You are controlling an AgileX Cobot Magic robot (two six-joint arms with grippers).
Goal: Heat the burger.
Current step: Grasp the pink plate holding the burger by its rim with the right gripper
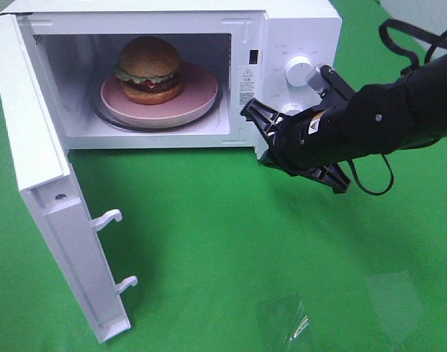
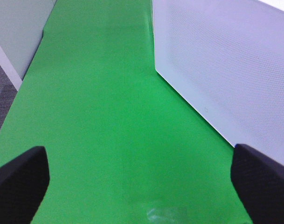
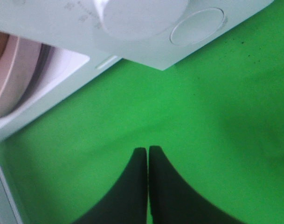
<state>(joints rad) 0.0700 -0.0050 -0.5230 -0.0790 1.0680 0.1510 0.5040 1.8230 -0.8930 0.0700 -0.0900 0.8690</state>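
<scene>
**Burger loaded, door not yet shut**

The green table [image 1: 230, 242] carries a white microwave [image 1: 311, 33] at its far side. Its door [image 1: 32, 169] is swung wide open on the left, with both latch hooks showing on its inner edge.

Loading looks finished. What seems to be left is to close the door and then set the heating going at the controls, so I would put the task at about halfway. Nothing in view shows the microwave running.

The right gripper [image 3: 148, 154] sits in front of the control panel, low and near the microwave's front right corner. Its jaws are pressed together with nothing between them. The left gripper [image 2: 142, 173] does not appear in the high view. Its own camera shows the jaws spread wide and empty above bare table, beside a perforated white wall that is probably the outer face of the open door.

Inside the cavity a shallow pink plate [image 1: 201, 95] lies on the glass turntable. The burger [image 1: 150, 67] stands upright on it, a little left of the plate's middle.

The upper dial [image 1: 298, 71] on the panel is clear of the arm, while the lower one is partly hidden behind it.

The burger looks whole and tidy, with a glossy golden-brown bun on top, a frill of green lettuce, a dark patty and a bottom bun flat on the plate
</scene>
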